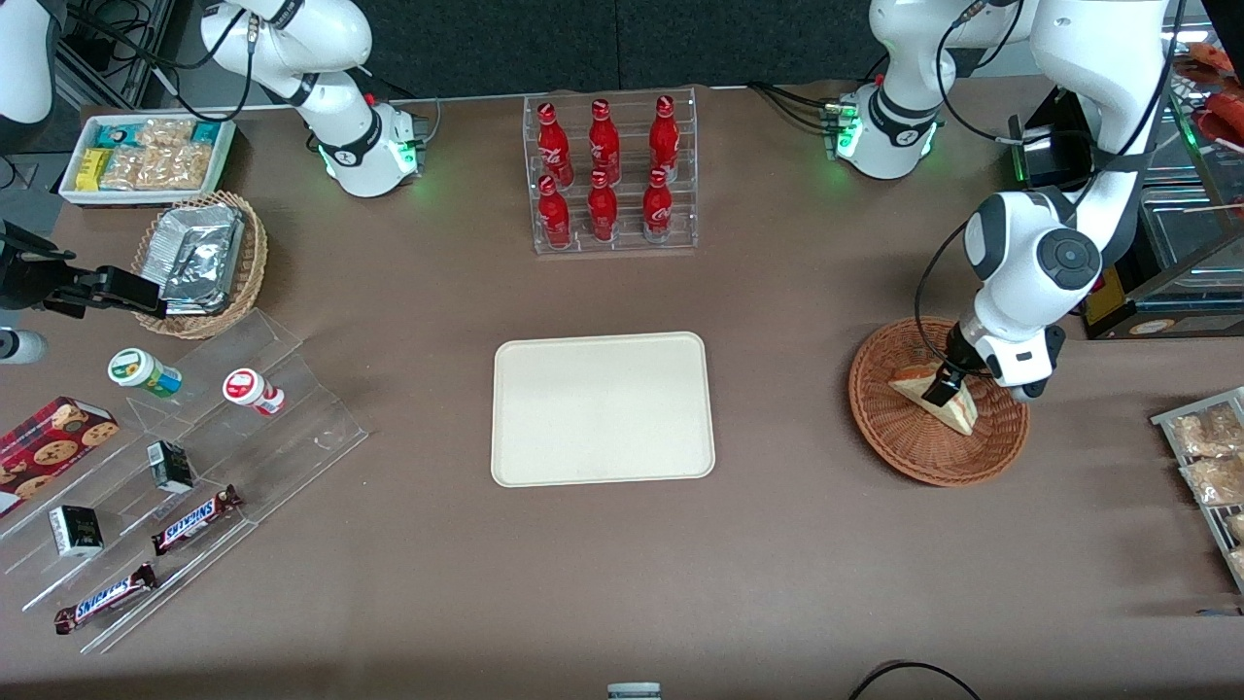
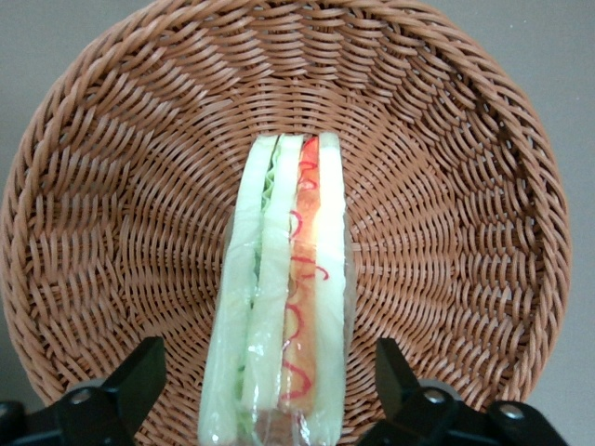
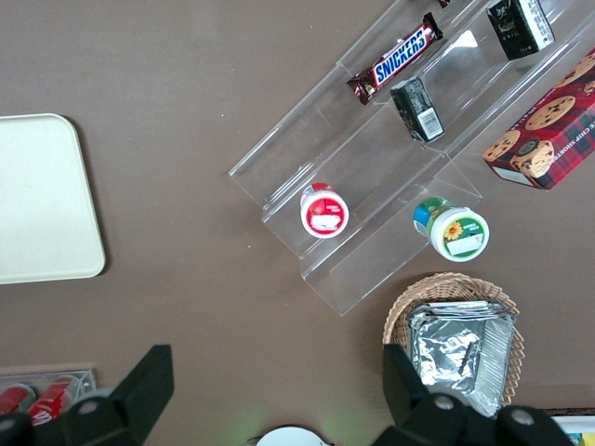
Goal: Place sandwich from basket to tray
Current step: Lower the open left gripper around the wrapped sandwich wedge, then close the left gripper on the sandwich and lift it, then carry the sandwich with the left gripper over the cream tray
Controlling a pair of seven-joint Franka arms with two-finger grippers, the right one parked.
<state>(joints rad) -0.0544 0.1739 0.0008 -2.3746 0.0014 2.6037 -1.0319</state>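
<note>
The sandwich (image 1: 960,412) (image 2: 284,307), a wrapped wedge of pale bread with green and red-orange filling on its cut edge, stands on edge in the reddish-brown wicker basket (image 1: 904,442) (image 2: 112,214). My left gripper (image 1: 948,389) (image 2: 270,376) is lowered into the basket and open. Its black fingers (image 2: 139,376) straddle the sandwich, one at each bread face, with a gap between each finger and the wrap. The cream tray (image 1: 603,408) (image 3: 37,195) lies flat at mid-table with nothing on it, well away from the basket toward the parked arm's end.
A clear rack of red bottles (image 1: 610,175) stands farther from the camera than the tray. Bagged snacks (image 1: 1210,457) and a glass case (image 1: 1166,272) sit near the basket. A stepped acrylic shelf (image 1: 194,467) and a tan basket of foil packs (image 1: 199,262) lie toward the parked arm's end.
</note>
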